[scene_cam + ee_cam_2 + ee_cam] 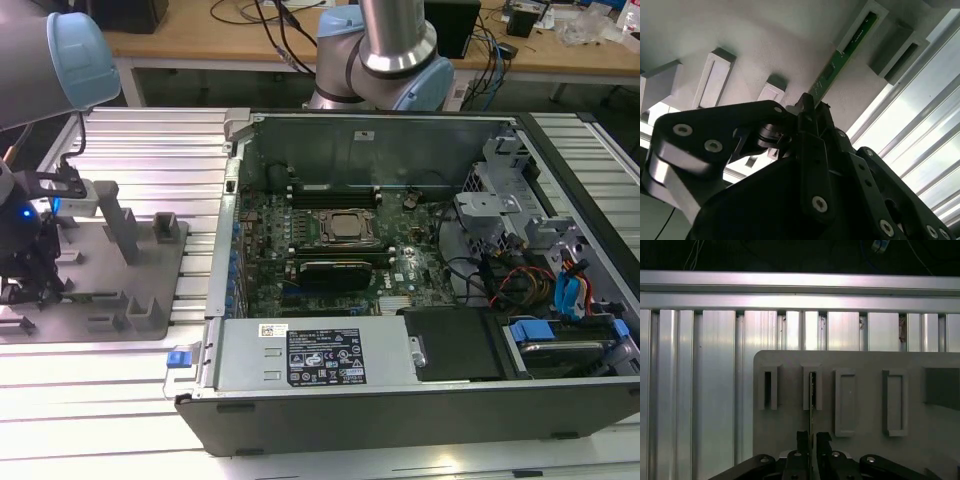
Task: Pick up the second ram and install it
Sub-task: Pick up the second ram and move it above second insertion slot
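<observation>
Pinching the flat green second ram (841,58), the black gripper (811,436) hovers.

A long light-wood workbench (200,42) (strewn with dark cables (275,30)) runs behind the ribbed silver aluminium table (150,150), whose slats shine with bright white glare.

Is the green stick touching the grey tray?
Touching. In the second wrist view the second ram has its far end inside a slotted block of the grey tray; the first wrist view agrees.
</observation>
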